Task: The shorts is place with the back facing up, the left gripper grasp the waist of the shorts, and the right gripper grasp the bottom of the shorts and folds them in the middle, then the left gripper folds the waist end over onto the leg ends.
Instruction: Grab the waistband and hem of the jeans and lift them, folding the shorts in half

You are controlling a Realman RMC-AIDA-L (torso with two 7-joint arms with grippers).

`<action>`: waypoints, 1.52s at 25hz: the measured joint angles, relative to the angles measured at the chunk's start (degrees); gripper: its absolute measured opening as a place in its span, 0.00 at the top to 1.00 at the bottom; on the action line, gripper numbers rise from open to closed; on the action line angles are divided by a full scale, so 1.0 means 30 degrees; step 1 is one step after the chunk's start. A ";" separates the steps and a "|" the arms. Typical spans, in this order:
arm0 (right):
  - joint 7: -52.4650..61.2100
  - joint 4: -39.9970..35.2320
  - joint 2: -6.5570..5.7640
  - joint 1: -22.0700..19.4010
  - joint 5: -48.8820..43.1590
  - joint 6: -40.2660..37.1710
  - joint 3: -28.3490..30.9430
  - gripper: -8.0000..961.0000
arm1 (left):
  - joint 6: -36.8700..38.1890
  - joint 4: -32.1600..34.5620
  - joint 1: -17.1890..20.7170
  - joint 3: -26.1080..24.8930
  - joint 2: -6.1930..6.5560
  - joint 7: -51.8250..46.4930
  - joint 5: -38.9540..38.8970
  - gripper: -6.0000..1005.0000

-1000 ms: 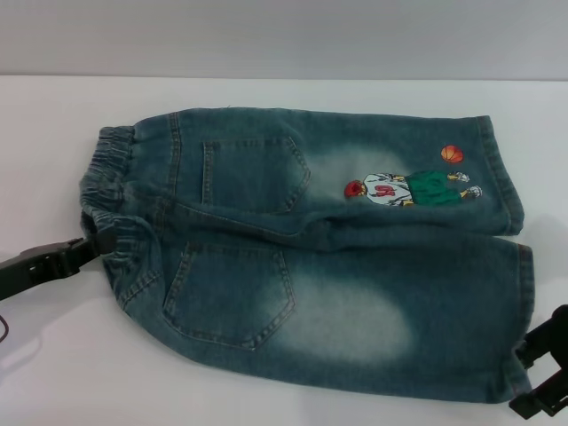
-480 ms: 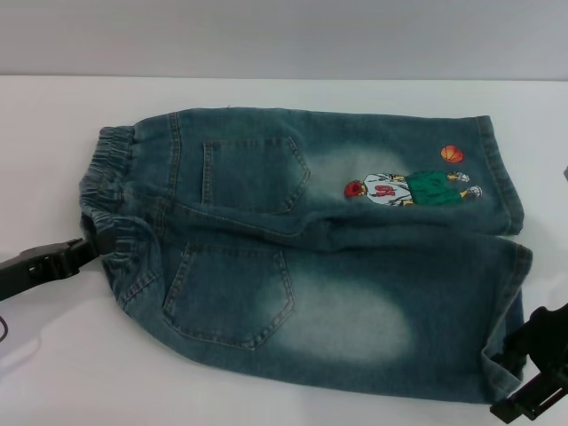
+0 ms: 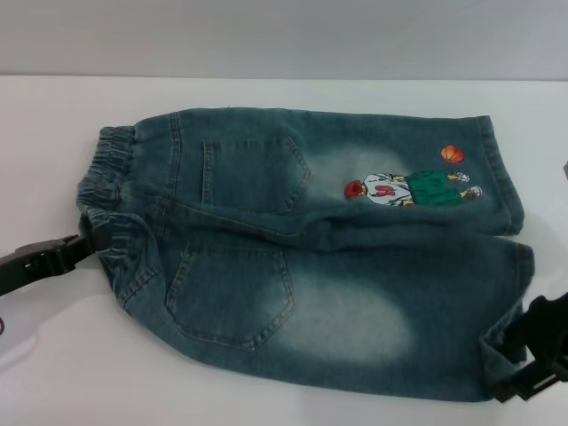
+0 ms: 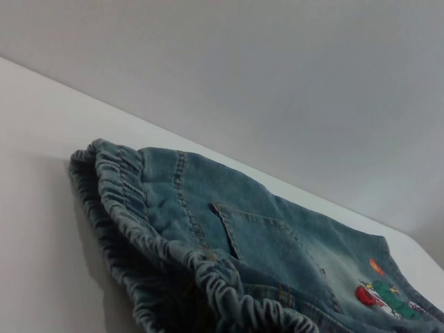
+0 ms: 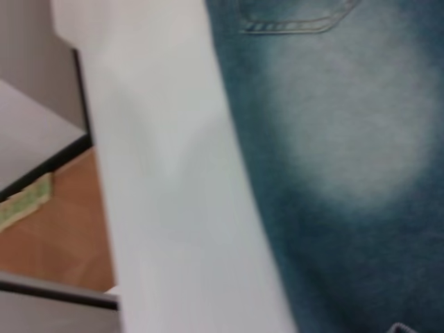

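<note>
The shorts [image 3: 302,257] lie back up on the white table [image 3: 53,133], with both back pockets showing. The waist of the shorts [image 3: 111,169] is at the left, and the left wrist view shows this puckered band [image 4: 132,208] from close by. The leg ends [image 3: 501,177] point right, the far one next to the cartoon print [image 3: 413,188]. My left gripper [image 3: 96,240] is shut on the near part of the waistband. My right gripper [image 3: 515,351] stands open at the near leg's hem corner, which is bunched between its jaws. The near leg's washed denim [image 5: 347,139] fills the right side of the right wrist view.
A bare strip of table [image 5: 159,173] runs along the shorts' near side. Past the table's edge the right wrist view shows a brown floor [image 5: 55,236]. A pale wall [image 3: 284,35] stands behind the table.
My right gripper has moved in onto the near leg's hem, pushing that corner left and bunching it. The left gripper has shifted slightly with the waistband.
</note>
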 joint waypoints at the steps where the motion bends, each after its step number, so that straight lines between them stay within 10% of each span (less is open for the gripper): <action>1: -0.0002 -0.0117 0.0071 -0.0074 -0.0035 0.0287 -0.0001 0.31 | -0.0027 -0.0008 0.0000 0.0000 0.0003 0.0002 0.0000 0.95; 24: -0.0007 -0.0393 0.0383 0.0137 -0.1040 0.1372 -0.0010 0.99 | -0.0518 0.0002 -0.0150 -0.0087 0.0149 0.0006 0.0000 0.95; 38: -0.1190 -0.3200 0.0286 -0.1420 0.2388 0.1038 0.2094 0.99 | -0.1066 -0.0139 -0.0358 -0.1901 0.0246 -0.0214 0.0000 0.95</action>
